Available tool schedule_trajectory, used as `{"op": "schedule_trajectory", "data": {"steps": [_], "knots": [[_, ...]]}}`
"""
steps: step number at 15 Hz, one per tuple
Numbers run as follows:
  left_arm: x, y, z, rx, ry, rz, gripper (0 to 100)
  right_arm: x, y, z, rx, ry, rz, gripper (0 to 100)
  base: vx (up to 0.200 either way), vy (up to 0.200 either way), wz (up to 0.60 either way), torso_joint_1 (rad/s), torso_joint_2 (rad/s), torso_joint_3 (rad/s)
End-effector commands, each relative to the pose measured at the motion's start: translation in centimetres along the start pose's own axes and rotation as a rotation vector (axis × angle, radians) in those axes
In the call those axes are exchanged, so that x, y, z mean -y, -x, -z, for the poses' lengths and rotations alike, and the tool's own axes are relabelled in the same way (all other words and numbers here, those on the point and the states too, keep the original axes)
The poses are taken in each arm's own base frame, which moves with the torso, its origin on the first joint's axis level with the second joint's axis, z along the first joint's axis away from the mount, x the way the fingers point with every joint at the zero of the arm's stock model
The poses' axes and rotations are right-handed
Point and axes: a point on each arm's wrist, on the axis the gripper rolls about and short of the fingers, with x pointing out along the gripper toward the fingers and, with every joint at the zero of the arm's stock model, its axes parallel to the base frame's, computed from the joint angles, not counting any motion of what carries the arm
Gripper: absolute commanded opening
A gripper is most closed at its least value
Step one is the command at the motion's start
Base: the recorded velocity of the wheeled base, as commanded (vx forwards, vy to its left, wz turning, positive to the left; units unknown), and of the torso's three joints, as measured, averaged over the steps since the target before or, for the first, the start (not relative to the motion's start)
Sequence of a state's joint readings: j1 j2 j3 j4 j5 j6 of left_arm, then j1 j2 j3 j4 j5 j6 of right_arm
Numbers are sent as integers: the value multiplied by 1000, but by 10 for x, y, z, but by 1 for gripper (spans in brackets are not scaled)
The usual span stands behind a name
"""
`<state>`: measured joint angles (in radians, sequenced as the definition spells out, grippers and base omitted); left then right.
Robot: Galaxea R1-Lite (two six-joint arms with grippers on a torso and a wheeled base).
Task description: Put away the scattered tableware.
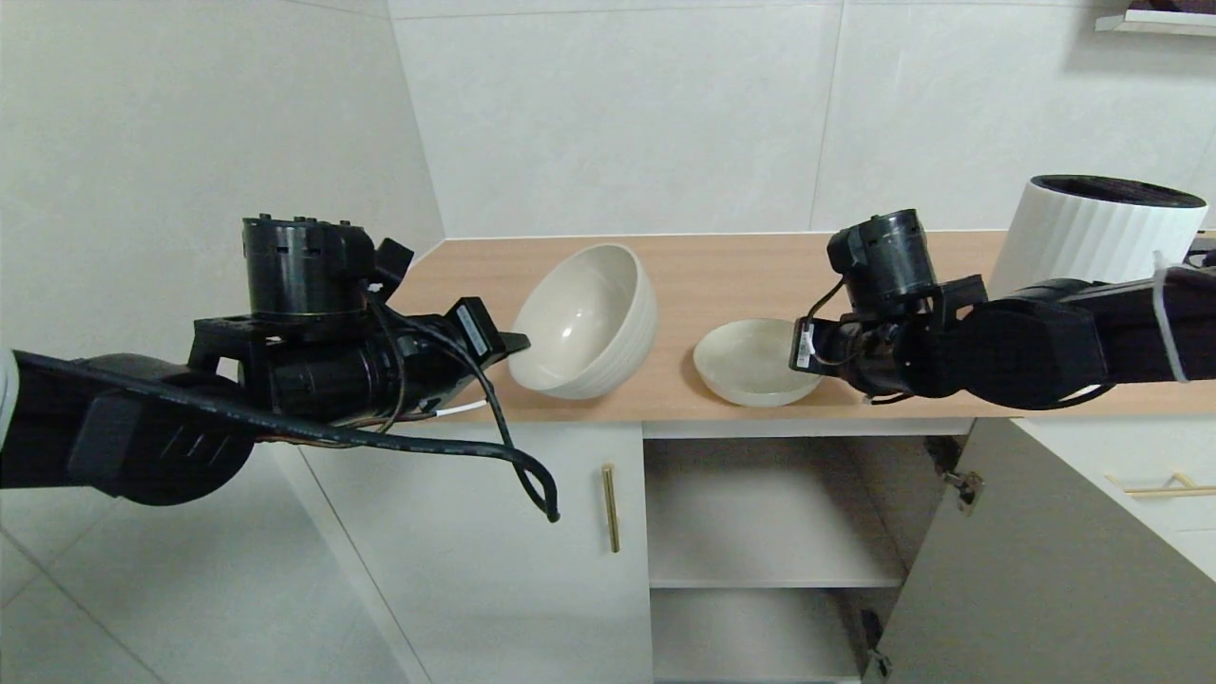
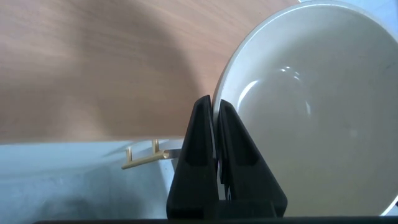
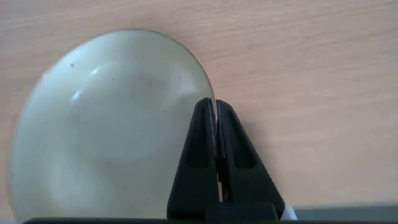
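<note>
We see the table [image 1: 722, 275] running along the tiled back wall, with a side wall closing its left end. Its front edge lies just under both pieces of tableware. Below that edge a cupboard [image 1: 760, 513] stands open, with a shelf [image 1: 769, 579] across it. Its door [image 1: 1026, 570] is swung out to the right beneath the right arm. The shut door to the left carries a gold handle [image 1: 611, 508].

The bowl [image 1: 589, 318] [image 2: 298, 112] is at the left of the table near the front edge, tipped on its side with its mouth turned to the left. The left hand [image 1: 518, 340] [image 2: 216, 106] meets it from the left. Its fingers are drawn close and pinch the bowl's near rim between them. We cannot tell whether the bowl's underside touches the wood.

The dish [image 1: 746, 361] [image 3: 106, 124] sits just to the right of the bowl, apart from it and close to the front edge. The right hand [image 1: 798, 350] [image 3: 216, 106] comes in from the right, its fingers nearly together and nipping the dish's right rim.

A white ribbed pot [image 1: 1092, 233] stands farther right, behind the right arm. Bare wood lies between the tableware and the back wall.
</note>
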<state>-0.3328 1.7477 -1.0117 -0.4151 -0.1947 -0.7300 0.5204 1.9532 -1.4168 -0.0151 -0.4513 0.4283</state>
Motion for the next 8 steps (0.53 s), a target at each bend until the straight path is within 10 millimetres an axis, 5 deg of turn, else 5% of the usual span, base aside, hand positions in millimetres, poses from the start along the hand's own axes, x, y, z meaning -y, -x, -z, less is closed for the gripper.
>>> {"op": "schedule_trajectory", "data": {"steps": [1, 8], "knots": [[5, 13, -2, 17, -6, 15, 0, 9, 27, -10, 21, -11, -30, 0, 0, 0, 0, 0, 0, 0], [-2, 52, 16, 1, -179, -10, 0, 31, 83, 5, -121, 37, -183, 0, 0, 0, 0, 0, 0, 0]]}}
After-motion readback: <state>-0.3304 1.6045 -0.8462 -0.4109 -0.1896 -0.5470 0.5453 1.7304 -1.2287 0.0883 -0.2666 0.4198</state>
